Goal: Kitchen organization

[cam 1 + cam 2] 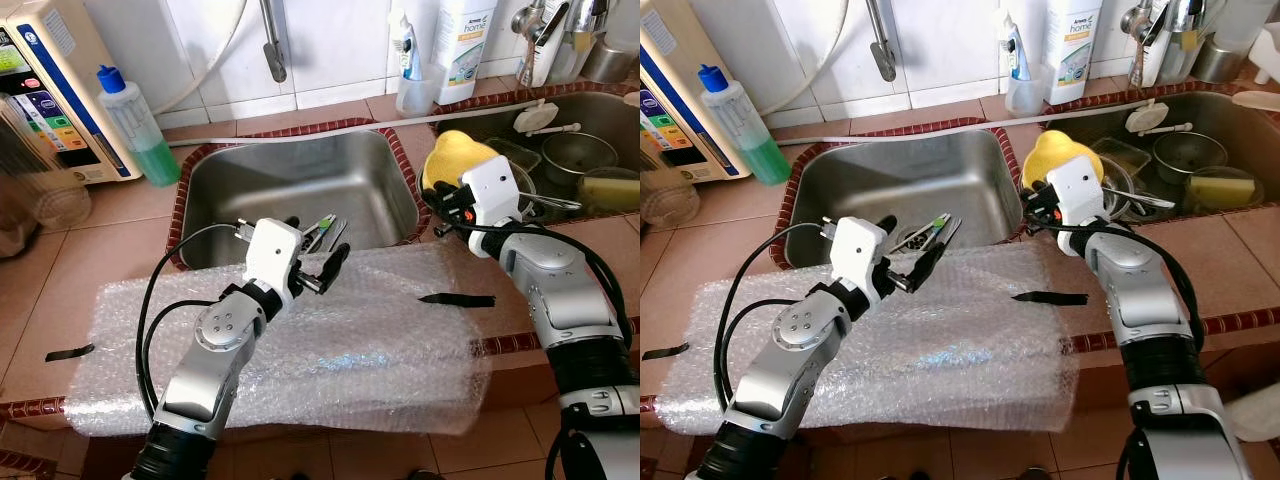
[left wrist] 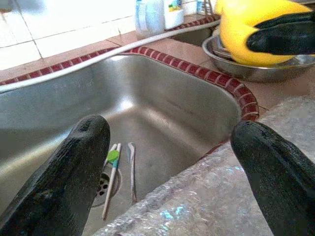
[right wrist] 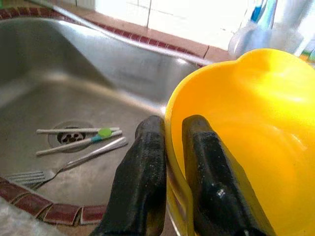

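A yellow plastic bowl (image 3: pixel 246 123) rests among steel dishes on the divider between the two sinks. My right gripper (image 3: pixel 172 129) is shut on its near rim, one finger inside and one outside. My left gripper (image 1: pixel 318 245) hovers open with nothing in it over the front edge of the left sink (image 1: pixel 290 180), just above the bubble wrap (image 1: pixel 350 340). A fork and chopsticks (image 3: pixel 78 140) lie by the drain on the sink floor, beyond and below the left gripper's fingers (image 2: pixel 74 167).
The right sink (image 1: pixel 590 110) holds steel bowls, a strainer and a sponge. A green soap bottle (image 1: pixel 135 125) and a water purifier (image 1: pixel 50 90) stand at the back left. Bottles and a cup stand along the tiled wall. Black tape strips (image 1: pixel 457 299) pin down the wrap.
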Available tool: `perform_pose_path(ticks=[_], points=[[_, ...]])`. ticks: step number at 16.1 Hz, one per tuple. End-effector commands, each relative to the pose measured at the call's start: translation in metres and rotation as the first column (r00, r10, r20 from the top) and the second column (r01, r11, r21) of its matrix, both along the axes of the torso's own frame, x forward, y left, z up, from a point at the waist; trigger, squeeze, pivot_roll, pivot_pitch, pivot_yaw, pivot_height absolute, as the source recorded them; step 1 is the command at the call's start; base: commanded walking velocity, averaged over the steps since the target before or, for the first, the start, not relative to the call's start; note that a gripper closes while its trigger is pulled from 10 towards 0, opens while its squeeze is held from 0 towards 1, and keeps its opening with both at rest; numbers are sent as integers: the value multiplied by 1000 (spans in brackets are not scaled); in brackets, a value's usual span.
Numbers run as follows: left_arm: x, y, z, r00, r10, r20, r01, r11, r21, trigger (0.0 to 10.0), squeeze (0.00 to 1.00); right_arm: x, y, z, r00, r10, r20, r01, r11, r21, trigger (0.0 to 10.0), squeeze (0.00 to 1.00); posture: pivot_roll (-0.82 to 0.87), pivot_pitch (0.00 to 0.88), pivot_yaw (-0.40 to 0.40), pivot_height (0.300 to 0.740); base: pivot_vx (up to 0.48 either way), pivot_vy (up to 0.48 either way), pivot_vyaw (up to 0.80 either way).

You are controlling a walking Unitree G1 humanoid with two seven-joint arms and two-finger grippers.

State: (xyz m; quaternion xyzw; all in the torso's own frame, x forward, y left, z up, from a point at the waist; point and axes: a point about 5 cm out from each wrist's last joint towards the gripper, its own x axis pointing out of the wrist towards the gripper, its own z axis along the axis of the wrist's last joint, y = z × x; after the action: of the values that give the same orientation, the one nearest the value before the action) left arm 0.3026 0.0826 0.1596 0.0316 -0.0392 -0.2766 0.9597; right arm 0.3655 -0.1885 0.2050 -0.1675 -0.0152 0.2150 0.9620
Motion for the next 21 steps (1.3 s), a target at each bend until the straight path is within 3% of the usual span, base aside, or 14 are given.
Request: perform_pose_path(ticks=[1, 4, 6, 10, 15, 17, 18, 19, 21], points=[[3, 6, 2, 999, 35, 2, -35, 999, -6, 10000, 0, -1, 9, 20, 994, 41, 105, -37, 999, -35, 0, 0, -322, 169, 146, 740, 0, 0, 0], [6, 5, 9, 999, 47, 7, -47, 997, -58, 10000, 0, -10, 25, 39, 962, 139, 236, -111, 985, -129, 0, 0, -329, 165, 147, 740, 0, 0, 0], [11, 7, 14, 997, 74, 18, -72, 993, -92, 10000, 0, -19, 45, 44, 922, 266, 281, -218, 957, -191, 0, 0, -334, 158, 145, 740, 0, 0, 0], [13, 9, 17, 995, 95, 12, -93, 986, -139, 10000, 0, -31, 54, 23, 880, 439, 182, -372, 875, -309, 0, 0, -336, 154, 135, 740, 0, 0, 0], [18, 19, 18, 984, 175, -32, -178, 964, -200, 10000, 0, -34, 45, -9, 877, 476, 67, -414, 819, -398, 0, 0, -328, 155, 136, 740, 0, 0, 0], [19, 17, 18, 986, 158, -57, -167, 961, -218, 10000, 0, -41, 48, -24, 849, 528, 23, -455, 752, -477, 0, 0, -325, 158, 145, 740, 0, 0, 0], [19, 17, 19, 986, 157, -58, -166, 961, -221, 10000, 0, -42, 48, -26, 844, 536, 15, -462, 741, -486, 0, 0, -325, 158, 145, 740, 0, 0, 0], [19, 15, 17, 985, 141, -94, -159, 961, -226, 10000, 0, -48, 45, -34, 823, 569, -14, -489, 694, -529, 0, 0, -324, 163, 150, 740, 0, 0, 0], [18, 13, 15, 986, 125, -114, -148, 963, -226, 10000, 0, -50, 44, -39, 811, 584, -32, -500, 664, -556, 0, 0, -324, 165, 151, 740, 0, 0, 0]])
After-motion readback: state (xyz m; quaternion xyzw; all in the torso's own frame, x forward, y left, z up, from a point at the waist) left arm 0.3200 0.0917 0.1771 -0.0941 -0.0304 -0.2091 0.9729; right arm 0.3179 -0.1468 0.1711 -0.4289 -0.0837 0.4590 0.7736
